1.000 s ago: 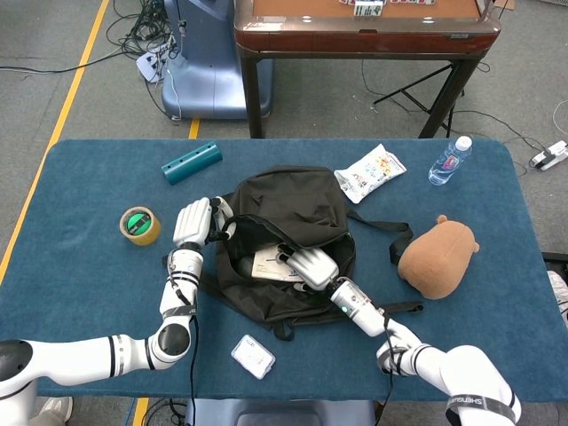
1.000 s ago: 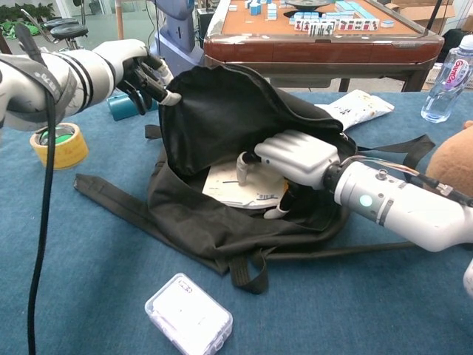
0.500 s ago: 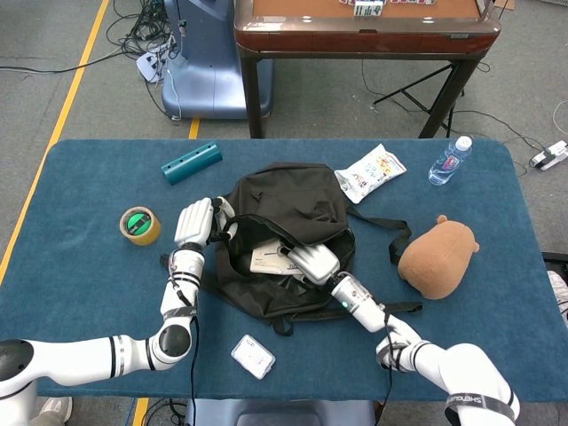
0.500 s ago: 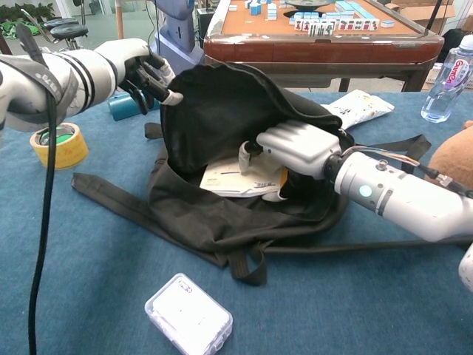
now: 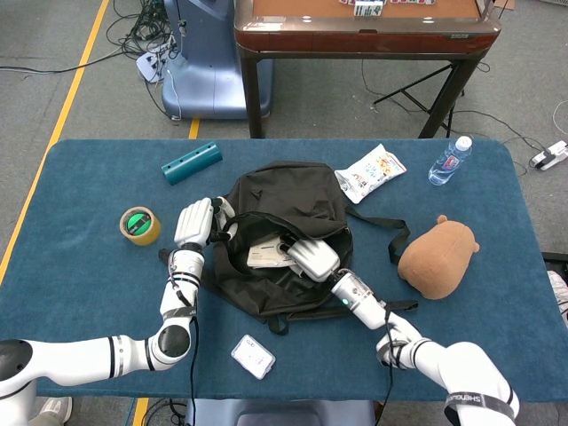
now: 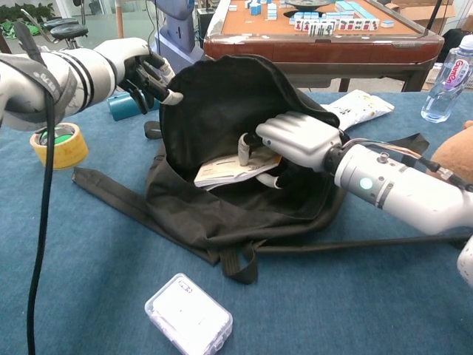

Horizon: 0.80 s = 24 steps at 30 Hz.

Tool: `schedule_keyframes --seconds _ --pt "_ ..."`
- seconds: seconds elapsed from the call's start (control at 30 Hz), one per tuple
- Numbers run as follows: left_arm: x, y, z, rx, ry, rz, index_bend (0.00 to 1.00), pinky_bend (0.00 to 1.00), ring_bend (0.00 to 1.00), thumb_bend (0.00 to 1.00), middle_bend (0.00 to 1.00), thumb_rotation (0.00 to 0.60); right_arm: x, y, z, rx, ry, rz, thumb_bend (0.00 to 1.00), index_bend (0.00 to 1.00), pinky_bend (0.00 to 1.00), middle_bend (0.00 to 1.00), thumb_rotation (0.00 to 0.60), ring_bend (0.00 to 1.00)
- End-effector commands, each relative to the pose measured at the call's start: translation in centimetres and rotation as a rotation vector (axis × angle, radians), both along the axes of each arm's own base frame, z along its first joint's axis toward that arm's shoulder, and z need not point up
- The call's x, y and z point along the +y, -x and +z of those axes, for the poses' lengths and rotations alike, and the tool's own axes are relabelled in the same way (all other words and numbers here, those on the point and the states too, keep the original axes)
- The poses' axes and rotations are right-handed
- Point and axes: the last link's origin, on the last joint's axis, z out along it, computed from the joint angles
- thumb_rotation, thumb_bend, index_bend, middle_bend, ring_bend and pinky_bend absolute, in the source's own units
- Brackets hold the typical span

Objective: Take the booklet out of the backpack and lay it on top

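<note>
Left hand (image 6: 144, 70) pinching the backpack (image 6: 222, 118) flap up, keeping the mouth wide for access. Right hand (image 6: 295, 144) inside, fingers (image 6: 245, 150) clamped on the booklet (image 6: 225, 170), tilted, not yet clear of the opening. Print on booklet too small to read; bottle (image 6: 451, 78) label red, unreadable.

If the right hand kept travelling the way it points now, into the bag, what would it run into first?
Probably the black fabric backpack's raised inner flap, behind the white paper booklet that the right hand already grips. Depth inside the opening is unclear.
</note>
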Motion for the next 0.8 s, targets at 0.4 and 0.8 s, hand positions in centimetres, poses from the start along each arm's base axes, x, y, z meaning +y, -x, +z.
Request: schedule_keyframes --seconds 0.4,0.8 --pt "0.2 0.2 0.5 -0.001 -0.007 0.008 0.62 0.53 0.64 0.37 0.66 0.600 1.2 -0.4 1.0 -0.042 0.012 0.069 0.41 0.76 0.47 0.60 0.600 0.45" --pt "-0.9 0.8 1.5 -0.006 0.017 -0.037 0.62 0.53 0.63 0.37 0.64 0.600 5.3 -1.8 11.5 -0.219 0.059 0.219 0.42 0.84 0.57 0.66 0.600 0.54"
